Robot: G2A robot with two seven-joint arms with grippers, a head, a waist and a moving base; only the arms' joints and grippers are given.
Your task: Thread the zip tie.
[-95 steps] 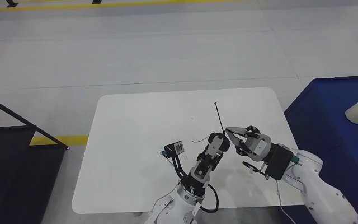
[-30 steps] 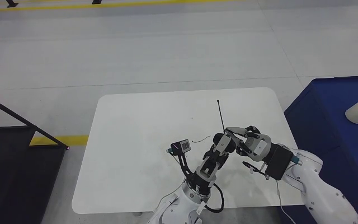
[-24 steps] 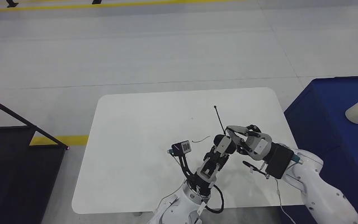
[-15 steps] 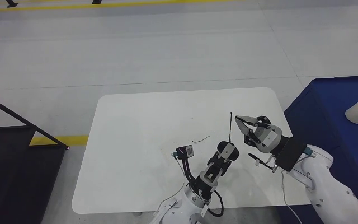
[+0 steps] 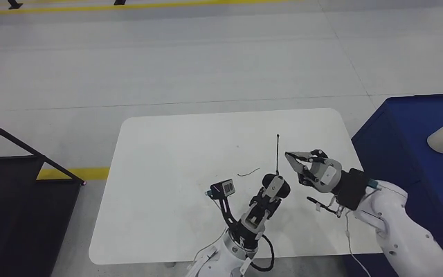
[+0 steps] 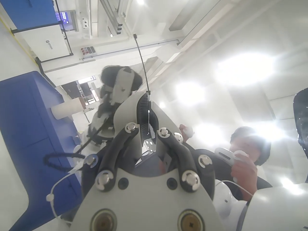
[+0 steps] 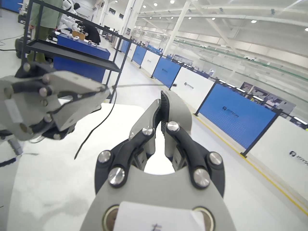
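Above the white table [image 5: 159,194], my left gripper [image 5: 276,181] pinches the black zip tie [image 5: 277,154] upright, with my right gripper [image 5: 291,156] clenched empty just beside it.

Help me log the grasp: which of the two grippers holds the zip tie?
The left gripper, jaws shut on the black zip tie, which sticks out past them; the right gripper is shut on nothing.

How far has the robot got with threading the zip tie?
Done: the left gripper has the zip tie pinched and held up off the table. In hand: the tie stands straight, and the right gripper is shut and empty beside it, not touching. Left: all the threading. The tie makes no loop yet, so its end has not gone through its head.
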